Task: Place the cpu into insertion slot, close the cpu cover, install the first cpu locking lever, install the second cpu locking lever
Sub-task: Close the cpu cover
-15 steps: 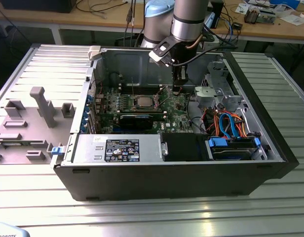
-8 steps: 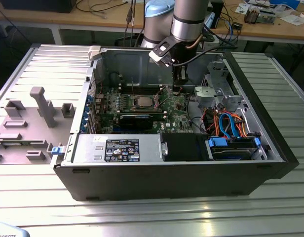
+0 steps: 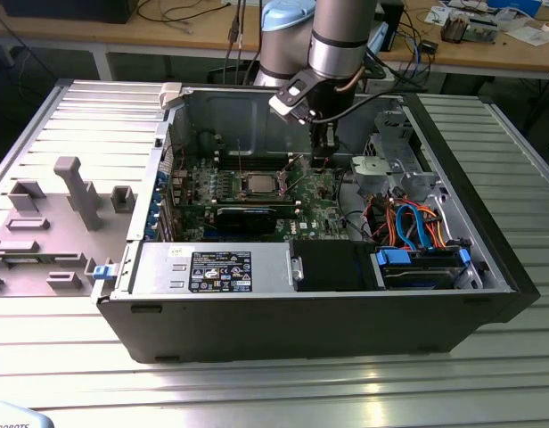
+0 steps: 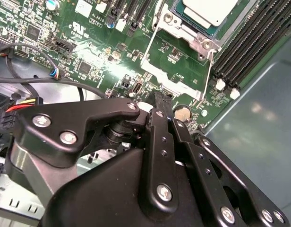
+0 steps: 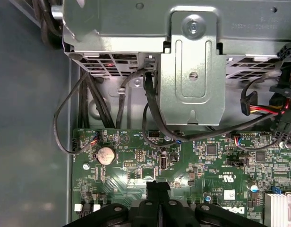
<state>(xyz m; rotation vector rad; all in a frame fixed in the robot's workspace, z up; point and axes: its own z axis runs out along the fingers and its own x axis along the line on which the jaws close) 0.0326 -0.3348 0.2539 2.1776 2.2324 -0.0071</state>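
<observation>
The cpu [image 3: 257, 184] is a silver-grey square lying flat in its socket on the green motherboard [image 3: 315, 209] inside the open computer case. In the second wrist view the cpu [image 4: 212, 8] sits inside the silvery cpu cover [image 4: 192, 41], which frames it. A thin wire locking lever stands upright, unlatched, at the exterior view's left of the socket; I cannot tell whether the other is latched. My gripper [image 3: 321, 162] hangs just above the board, to the exterior view's right of the socket. Its black fingers are pressed together with nothing between them in both wrist views, gripper [image 5: 158, 184] and gripper [image 4: 159, 98].
A metal drive cage [image 5: 192, 71] with black cables [image 5: 150, 113] stands beyond the board's edge. A coin cell [image 5: 106, 154] lies near the fingertips. A black card [image 3: 246, 217], memory slots [image 4: 252, 45], a power supply [image 3: 212, 267] and the case walls [image 3: 462, 152] hem the socket in.
</observation>
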